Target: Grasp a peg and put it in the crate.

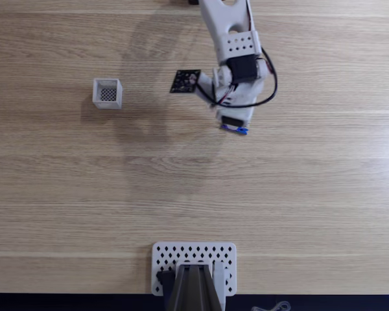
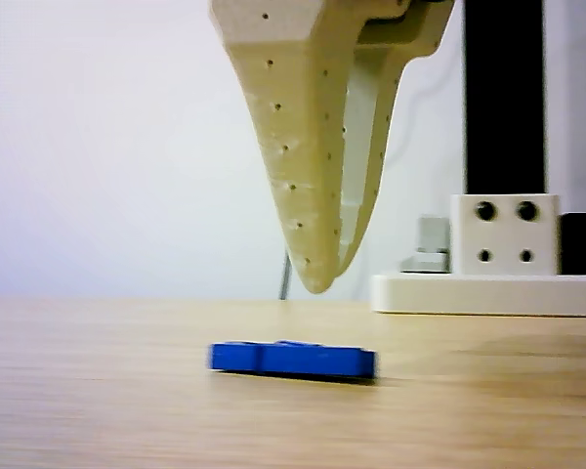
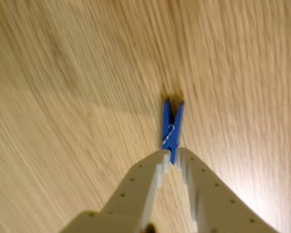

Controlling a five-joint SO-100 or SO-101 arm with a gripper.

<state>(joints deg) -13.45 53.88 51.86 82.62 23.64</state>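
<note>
None of the job is done yet, as far as I can judge. The peg [image 2: 293,359] lies flat on the worktop [image 2: 98,410], low in the middle of the other view. The gripper [image 2: 324,278] hangs right above it there, with a bit of air under its tips. The jaws are open only a crack and hold nothing. In the wrist view the peg [image 3: 171,128] sits in the middle of the frame, and its near end pokes into the thin gap at the jaw tips.

The crate [image 1: 107,93] stands empty in the upper left of the fixed view, well apart from the arm. So the grab, the lift, the carry and the drop are all left to do.

Some things are hard to see. In the fixed view the arm covers most of the peg [image 1: 240,130], and just a blue bit peeks out below it. The wrist view is blurry, so I cannot tell if the tips touch the peg.
</note>
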